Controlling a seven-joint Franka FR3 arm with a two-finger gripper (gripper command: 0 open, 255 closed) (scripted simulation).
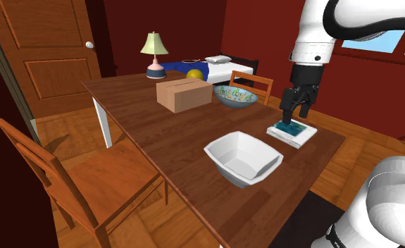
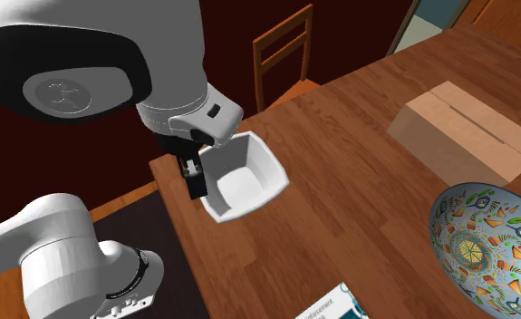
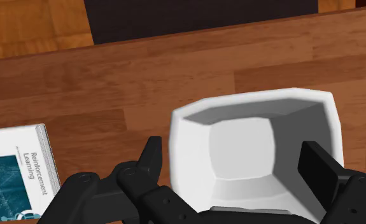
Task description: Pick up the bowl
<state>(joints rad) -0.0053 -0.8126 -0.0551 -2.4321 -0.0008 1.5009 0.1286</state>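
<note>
wooden table [image 1: 158, 134], white bowl [image 1: 243, 156] at the robot's end. gripper [image 3: 233, 156] hovers above it, fingers spread wide, touching nothing. approach step, looks like; next: lower and pinch one wall.

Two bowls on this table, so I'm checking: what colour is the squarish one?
The squarish bowl is plain white, clearest in the wrist view.

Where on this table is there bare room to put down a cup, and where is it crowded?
The widest bare patch of the table lies between the cardboard box, the white bowl and the edge by the near chair. Crowded toward the shoulder view's right, where the patterned bowl, the book and the white bowl stand close.
</note>
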